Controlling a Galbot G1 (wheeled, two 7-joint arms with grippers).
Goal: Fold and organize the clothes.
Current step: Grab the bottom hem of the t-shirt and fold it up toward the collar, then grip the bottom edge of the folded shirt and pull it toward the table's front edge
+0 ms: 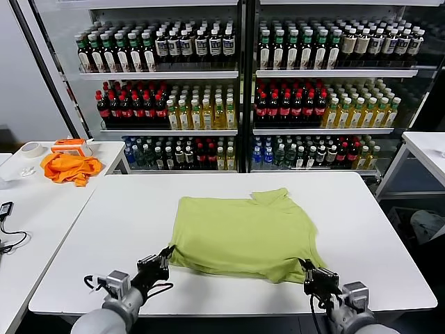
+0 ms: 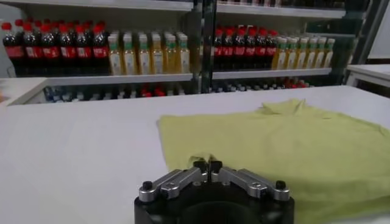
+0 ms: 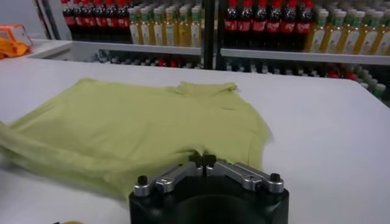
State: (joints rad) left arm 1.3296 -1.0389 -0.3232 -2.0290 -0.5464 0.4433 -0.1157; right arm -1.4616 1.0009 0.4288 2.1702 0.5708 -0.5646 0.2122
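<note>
Partly folded T-shirt on white table; left gripper and right gripper pinched shut on near corners, folding unfinished.

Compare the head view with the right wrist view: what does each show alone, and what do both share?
Head view only: the left hand at the shirt's near left corner, a roll of tape, a black cable. Right wrist view only: nothing extra. Both: the yellow-green shirt lying on the white table, the shut right hand, the orange cloth, shelves of bottles.
</note>
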